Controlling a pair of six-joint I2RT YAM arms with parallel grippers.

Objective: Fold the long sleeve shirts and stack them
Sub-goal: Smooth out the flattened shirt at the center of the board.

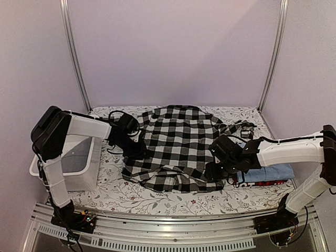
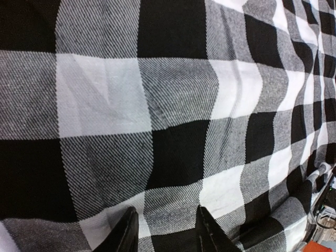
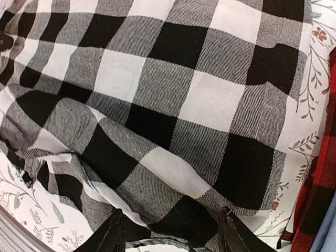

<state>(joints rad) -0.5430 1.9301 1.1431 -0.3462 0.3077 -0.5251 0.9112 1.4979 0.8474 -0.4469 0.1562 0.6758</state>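
Big b&w checked shirt [image 1: 176, 144] lies spread out mid table [image 1: 131, 195]. L gripper [image 2: 165, 212] is at its left edge, fingers partway apart on the cloth. Can't tell if it pinches any. R gripper [image 3: 170, 214] is at the right edge, fingers wide apart over the cloth, not holding it. Just beside it on the right lie the blue shirt [image 1: 275, 171] & red shirt [image 1: 265, 183].

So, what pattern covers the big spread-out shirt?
The large cloth shirt is black-and-white checked; clearest from left wrist.
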